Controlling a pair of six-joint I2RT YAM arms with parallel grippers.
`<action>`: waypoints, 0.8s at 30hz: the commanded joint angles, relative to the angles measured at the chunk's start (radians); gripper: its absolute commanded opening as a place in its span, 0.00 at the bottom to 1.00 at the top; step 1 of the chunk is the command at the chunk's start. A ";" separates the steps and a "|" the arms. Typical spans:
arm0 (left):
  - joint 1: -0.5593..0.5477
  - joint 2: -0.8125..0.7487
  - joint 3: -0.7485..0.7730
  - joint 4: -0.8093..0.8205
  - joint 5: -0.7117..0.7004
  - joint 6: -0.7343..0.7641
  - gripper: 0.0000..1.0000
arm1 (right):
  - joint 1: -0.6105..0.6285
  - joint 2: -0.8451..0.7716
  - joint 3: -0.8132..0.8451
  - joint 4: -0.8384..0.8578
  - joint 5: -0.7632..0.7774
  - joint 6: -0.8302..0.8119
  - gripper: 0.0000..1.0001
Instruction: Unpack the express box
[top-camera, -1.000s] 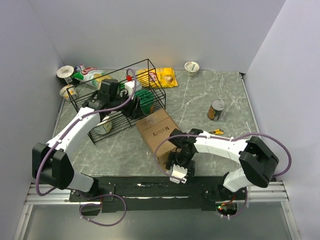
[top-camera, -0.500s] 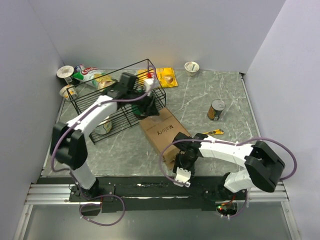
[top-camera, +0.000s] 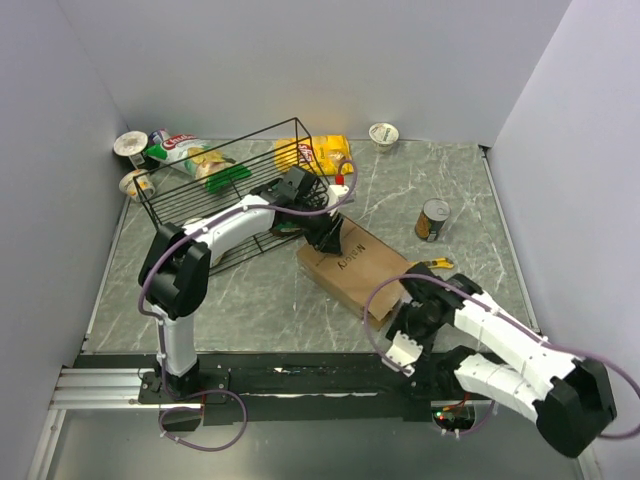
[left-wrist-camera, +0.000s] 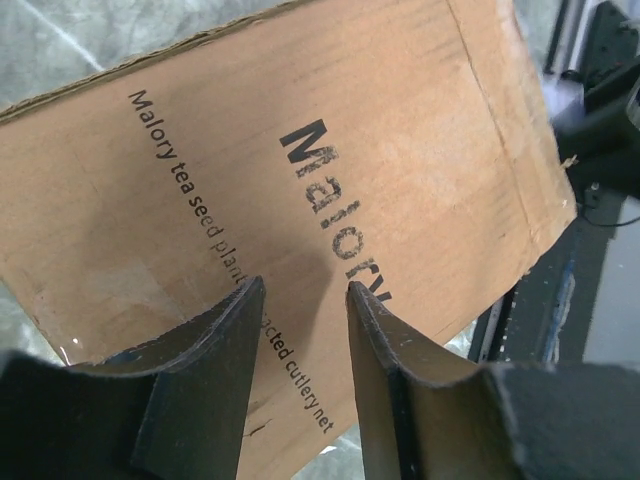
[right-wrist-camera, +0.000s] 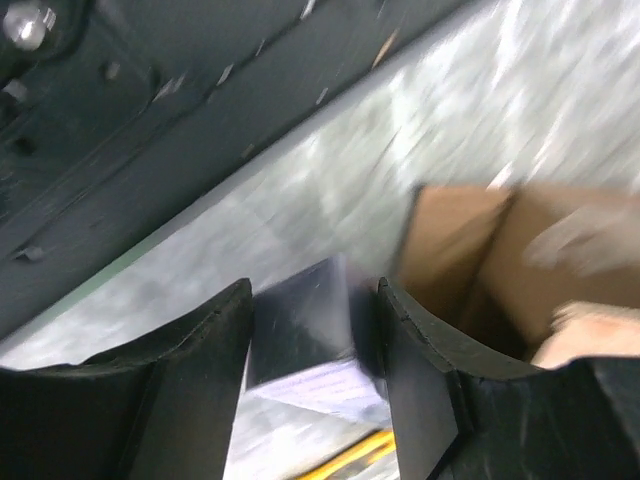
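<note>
The express box (top-camera: 360, 262), a brown carton printed "Malory", lies on its side mid-table with its open end toward the near right. In the left wrist view its printed side (left-wrist-camera: 300, 130) fills the frame. My left gripper (top-camera: 325, 238) sits at the carton's far left edge, part shut. My right gripper (top-camera: 405, 342) is just off the open end near the table's front edge. It is part open around a small dark box with a white label (right-wrist-camera: 310, 335). The carton's open mouth (right-wrist-camera: 520, 250) shows to its right.
A black wire basket (top-camera: 215, 185) stands at the back left with a green packet (top-camera: 228, 175) in it. Behind it lie a yellow snack bag (top-camera: 322, 152), cups (top-camera: 130, 145) and a green-white bag (top-camera: 180, 150). A can (top-camera: 432, 220), a yellow knife (top-camera: 435, 264) and a cup (top-camera: 383, 134) are on the right.
The left arm swung from the basket over to the carton. The carton slid right and turned. The right gripper moved right along the front edge with the small dark box.
</note>
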 joint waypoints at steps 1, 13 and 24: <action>0.008 -0.045 -0.051 -0.063 -0.114 -0.013 0.45 | -0.144 -0.022 -0.001 -0.078 0.080 -0.160 0.59; 0.007 -0.162 -0.097 -0.054 -0.054 -0.088 0.47 | -0.294 0.172 0.328 0.187 -0.355 1.035 0.73; 0.002 -0.103 0.000 -0.040 -0.043 -0.125 0.49 | -0.248 0.206 0.171 0.346 0.054 1.436 1.00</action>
